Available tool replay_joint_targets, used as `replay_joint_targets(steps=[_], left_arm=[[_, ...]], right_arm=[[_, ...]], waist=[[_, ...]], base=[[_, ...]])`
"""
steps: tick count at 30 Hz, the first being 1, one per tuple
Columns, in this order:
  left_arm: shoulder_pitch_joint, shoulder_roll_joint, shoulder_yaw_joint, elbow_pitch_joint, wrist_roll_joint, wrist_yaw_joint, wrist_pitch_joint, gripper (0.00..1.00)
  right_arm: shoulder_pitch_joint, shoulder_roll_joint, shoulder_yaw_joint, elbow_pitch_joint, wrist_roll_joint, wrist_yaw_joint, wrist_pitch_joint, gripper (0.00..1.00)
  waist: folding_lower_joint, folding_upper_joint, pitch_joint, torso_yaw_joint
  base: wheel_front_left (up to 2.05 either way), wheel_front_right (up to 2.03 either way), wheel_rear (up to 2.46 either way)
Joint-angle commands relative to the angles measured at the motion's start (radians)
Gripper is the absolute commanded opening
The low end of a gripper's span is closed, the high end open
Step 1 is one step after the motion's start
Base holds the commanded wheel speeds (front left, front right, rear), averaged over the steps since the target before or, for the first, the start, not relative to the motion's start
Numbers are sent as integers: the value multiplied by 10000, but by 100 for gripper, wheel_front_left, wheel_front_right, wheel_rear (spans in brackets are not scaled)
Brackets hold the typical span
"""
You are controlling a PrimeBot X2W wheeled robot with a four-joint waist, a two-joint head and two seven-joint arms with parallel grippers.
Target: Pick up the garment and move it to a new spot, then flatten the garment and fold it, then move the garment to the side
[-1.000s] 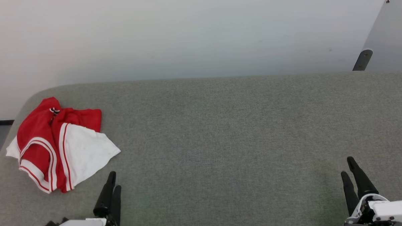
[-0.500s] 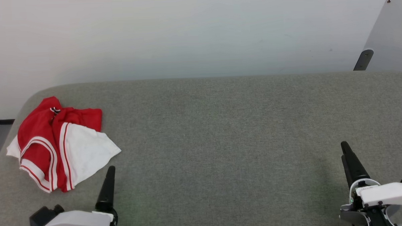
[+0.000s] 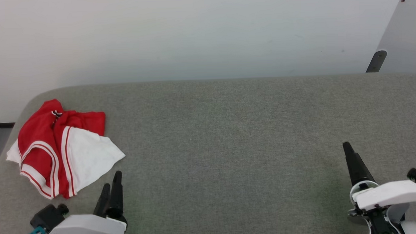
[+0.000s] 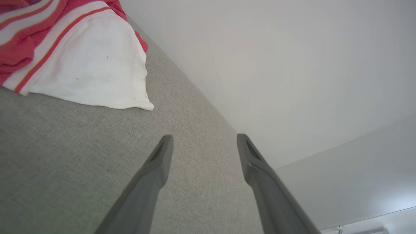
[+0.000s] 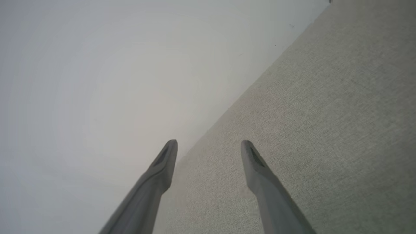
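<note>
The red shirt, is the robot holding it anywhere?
Nothing. The left gripper and right gripper are open and empty; the garment lies untouched on the grey surface.

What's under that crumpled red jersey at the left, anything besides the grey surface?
The garment rests on the grey fabric surface, white sleeve flat against it. Nothing pokes out at its edges, but the bunched heap hides whatever lies directly beneath, including its own lower layers.

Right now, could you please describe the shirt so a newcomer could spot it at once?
Look at the grey padded table and follow it to its far left corner. The shirt lies crumpled there, beyond the left gripper: red with white sleeves and striped trim.
</note>
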Motion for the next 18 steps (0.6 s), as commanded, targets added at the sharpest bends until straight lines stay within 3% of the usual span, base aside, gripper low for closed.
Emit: replay_joint_targets(steps=[1, 18], left_arm=[[-257, 81, -35, -149, 390, 17, -97, 100], [-320, 209, -204, -143, 3033, 120, -653, 100]], right_arm=[[-401, -105, 103, -49, -457, 3, -98, 100], [-719, -156, 245, 327, -4065, 5, -657, 100]], waist=[[0, 0, -3, 0], [0, 0, 2, -5]], base=[[0, 0, 0], [0, 0, 0]])
